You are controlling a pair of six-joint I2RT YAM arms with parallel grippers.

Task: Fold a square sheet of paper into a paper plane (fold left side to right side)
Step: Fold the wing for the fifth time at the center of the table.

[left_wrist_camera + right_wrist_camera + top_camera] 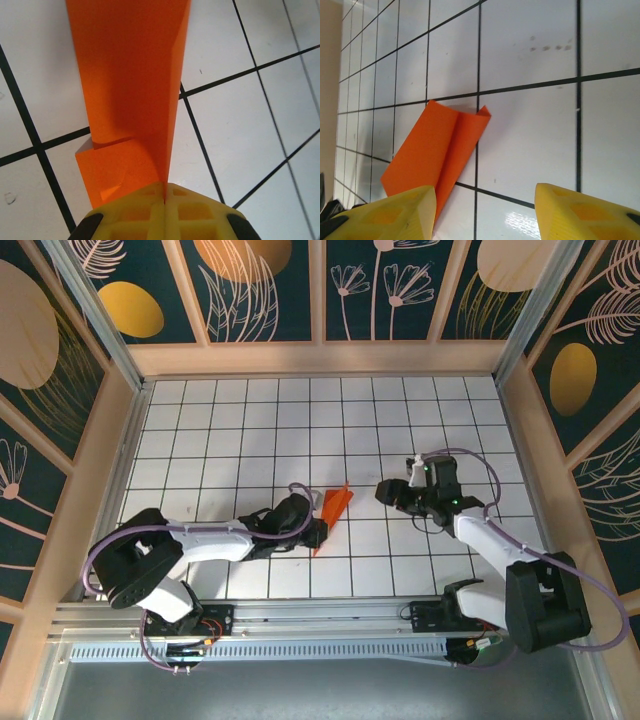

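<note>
One narrow, creased, bright orange paper plane (336,506) (130,100) (435,155) sits on the white, black-gridded worktop (250,420), midway between its side edges and closer to the near edge. Two tools are in view. The left tool (320,532) (165,192) is pressed together, pinching the plane's central fold. The right tool (385,492) (485,200) is spread, near the plane but apart from it.

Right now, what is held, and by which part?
The left gripper pinches the paper plane by its central fold, near one end. The right gripper is open, holding nothing.
</note>
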